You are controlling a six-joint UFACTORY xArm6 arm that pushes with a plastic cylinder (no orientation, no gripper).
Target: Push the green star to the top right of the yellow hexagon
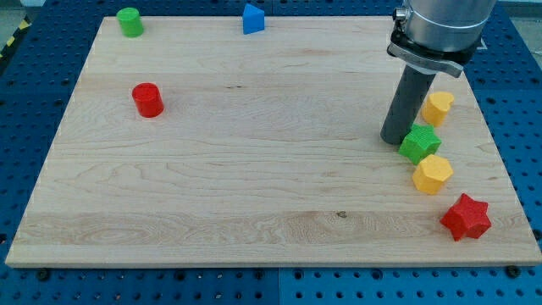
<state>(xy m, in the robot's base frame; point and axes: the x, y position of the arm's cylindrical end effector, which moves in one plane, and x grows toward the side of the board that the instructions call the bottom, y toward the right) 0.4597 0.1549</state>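
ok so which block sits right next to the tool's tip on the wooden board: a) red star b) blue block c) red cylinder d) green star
d: my tip sits just at the view's left of the green star, which lies above the yellow hexagon; the red cylinder, blue block and red star are all well away.

- My tip (395,139) sits just left of the green star (419,143).
- The yellow hexagon (432,174) touches that star from below.
- The red star (466,217) lies nearer the view's bottom right.
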